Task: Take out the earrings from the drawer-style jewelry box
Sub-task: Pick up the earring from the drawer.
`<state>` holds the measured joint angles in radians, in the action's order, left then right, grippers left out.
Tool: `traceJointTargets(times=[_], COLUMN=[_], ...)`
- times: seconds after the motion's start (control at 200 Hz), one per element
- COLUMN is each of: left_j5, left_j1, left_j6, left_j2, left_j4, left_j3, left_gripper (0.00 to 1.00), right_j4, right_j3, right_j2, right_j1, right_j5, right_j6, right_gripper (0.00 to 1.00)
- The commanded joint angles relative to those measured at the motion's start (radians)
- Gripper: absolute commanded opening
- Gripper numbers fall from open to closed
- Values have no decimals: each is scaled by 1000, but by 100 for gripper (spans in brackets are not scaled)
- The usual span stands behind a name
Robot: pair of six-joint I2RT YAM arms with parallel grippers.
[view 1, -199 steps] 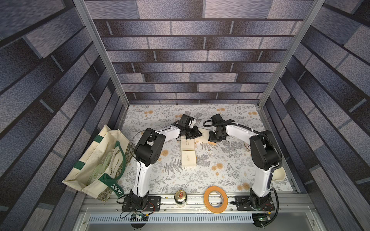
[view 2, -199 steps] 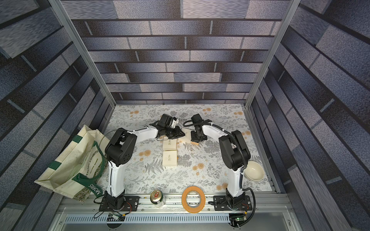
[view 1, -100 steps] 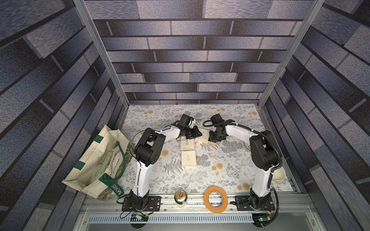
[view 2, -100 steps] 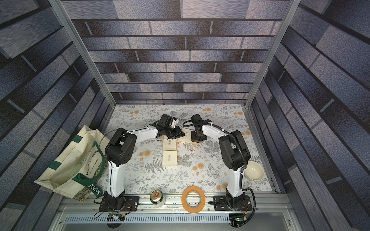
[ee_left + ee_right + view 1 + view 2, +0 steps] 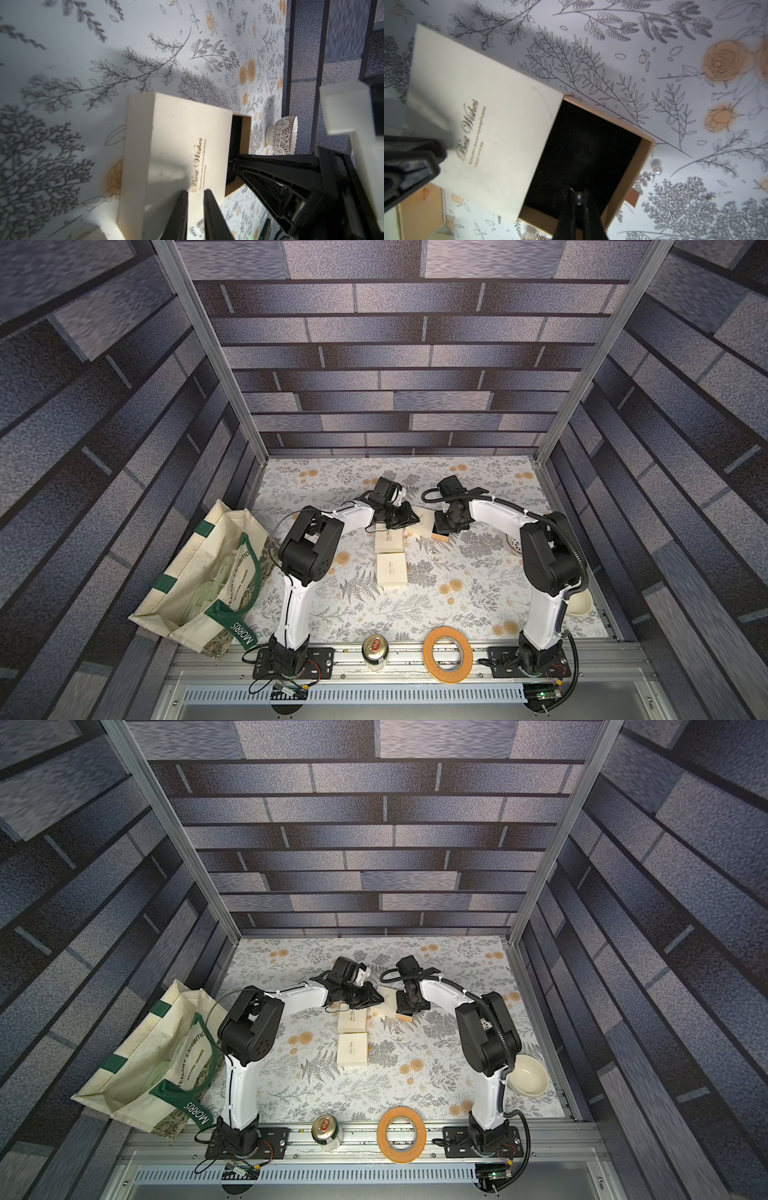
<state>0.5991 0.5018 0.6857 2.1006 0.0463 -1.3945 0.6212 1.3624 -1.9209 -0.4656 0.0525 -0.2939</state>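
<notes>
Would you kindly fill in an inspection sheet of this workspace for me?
Surface: floral-print cloth, flat.
Job's things: jewelry box with its drawer pulled out, black-lined; held earring between the tips of the right pincer; loose earring on the cloth beside the drawer.
Clutter: two more cream boxes, tote bag, can, tape roll, cream bowl, patterned bowl.
Grippers: left pincer slightly open over the box sleeve, contact unclear; right pincer shut on the held earring.
Cables: black loop by the right wrist; thin cable by the left arm.
Surroundings: brick-print walls, metal frame posts.
</notes>
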Motion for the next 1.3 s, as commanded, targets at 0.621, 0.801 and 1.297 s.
traceJointTargets(times=[0.621, 0.801, 1.297], left_j5=[-87, -87, -87], left_j1=[-25, -25, -26], left_j6=[-4, -5, -4], left_j2=[25, 26, 27], left_j4=[144, 145, 147], left_j3=[52, 51, 48], left_gripper=[18, 18, 18], right_j4=[-51, -50, 102], right_j3=[27, 38, 128], right_j2=[23, 19, -55], right_j1=[-7, -6, -8], right_j5=[0, -2, 6], right_j6=[50, 62, 101], right_gripper=[0, 0, 0])
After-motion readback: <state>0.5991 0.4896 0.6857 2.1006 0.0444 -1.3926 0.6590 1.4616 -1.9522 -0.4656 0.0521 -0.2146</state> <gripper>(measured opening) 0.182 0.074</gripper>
